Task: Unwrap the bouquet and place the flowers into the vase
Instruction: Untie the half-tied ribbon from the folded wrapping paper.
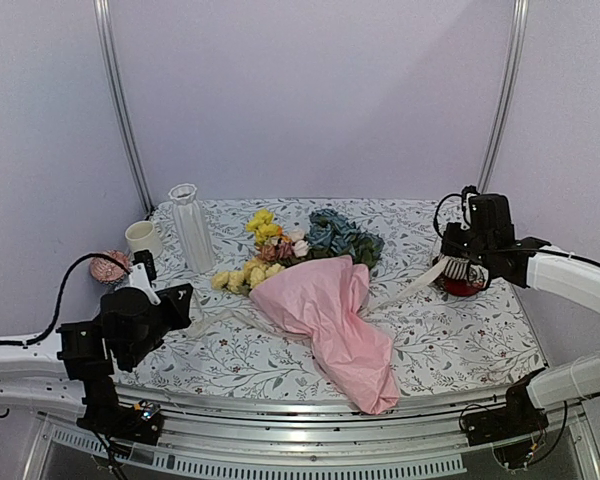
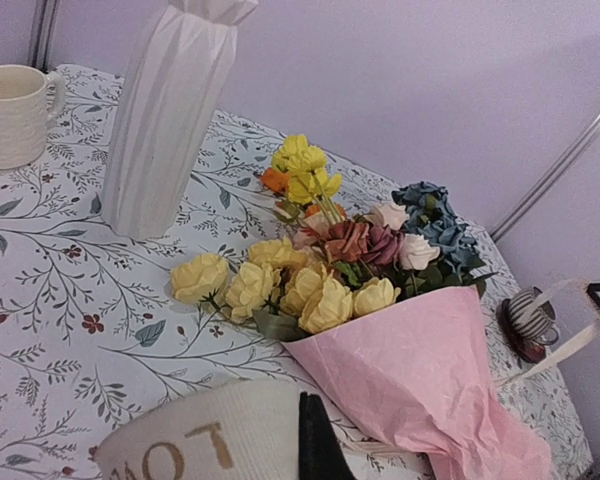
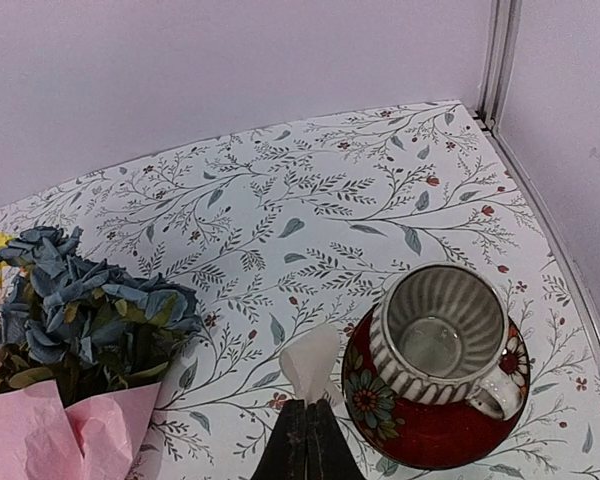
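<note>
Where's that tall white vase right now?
In the top view the vase stands upright at the table's back left, between the cream mug and the bouquet.

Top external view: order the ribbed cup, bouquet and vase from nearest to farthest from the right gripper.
1. ribbed cup, right side, just beneath the right gripper.
2. bouquet, centre.
3. vase, back left.

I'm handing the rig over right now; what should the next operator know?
Left gripper shut on one end of the ribbon; right gripper shut on the other end.
Bouquet lies wrapped on the table, flowers toward the upright vase, which holds none.
Done: ribbon ends gripped. To do: release the untied ribbon, open paper, move flowers into vase.
</note>
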